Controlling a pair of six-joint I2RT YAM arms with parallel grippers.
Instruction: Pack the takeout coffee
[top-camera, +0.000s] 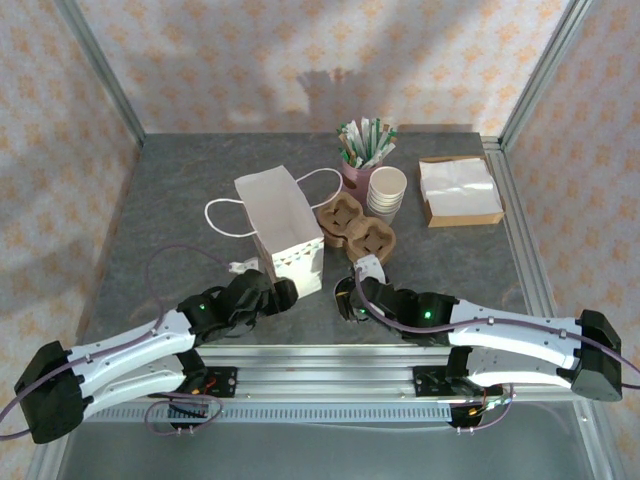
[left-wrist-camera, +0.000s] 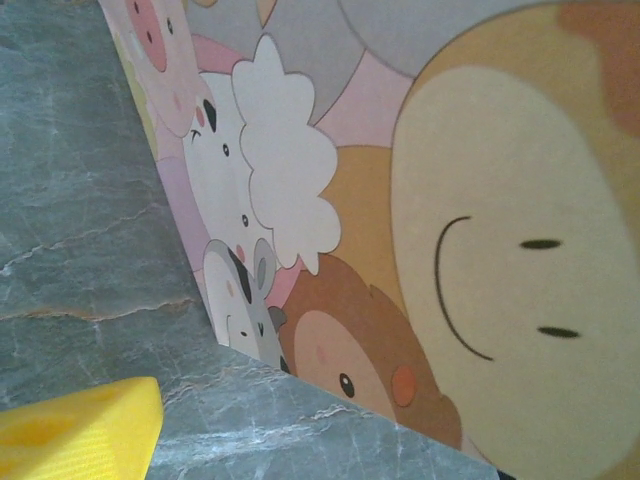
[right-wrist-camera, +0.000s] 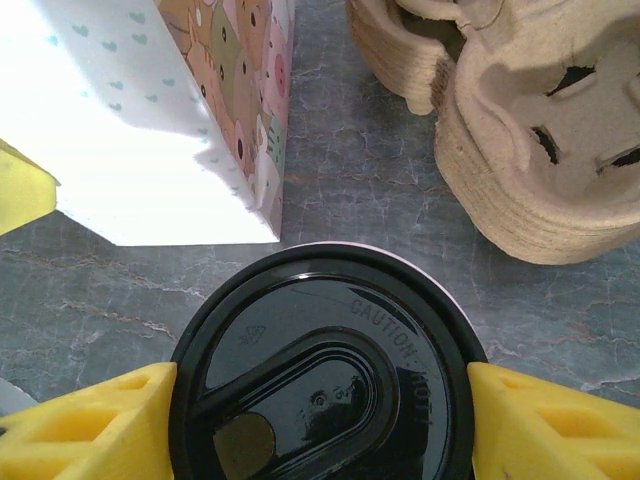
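The takeout coffee (right-wrist-camera: 325, 370) has a black lid marked CAUTION HOT and stands on the grey table. My right gripper (right-wrist-camera: 322, 425) is shut on it, one yellow finger (right-wrist-camera: 90, 425) pressing each side of the lid. From above, the cup (top-camera: 346, 299) sits just right of the paper bag's (top-camera: 285, 225) near end. My left gripper (top-camera: 272, 293) is at that bag's near left corner. Its left finger (left-wrist-camera: 70, 430) stands far out to the side; the other is hidden behind the bag's cartoon-printed side (left-wrist-camera: 420, 200). The bag's corner is between them.
A stack of brown pulp carriers (top-camera: 355, 228) lies just beyond the cup, right of the bag. Behind it are stacked cream paper cups (top-camera: 387, 192), a pink holder of stirrers (top-camera: 364, 150) and a box of napkins (top-camera: 460, 190). The bag's white handles (top-camera: 225, 215) stick out sideways from its top rim.
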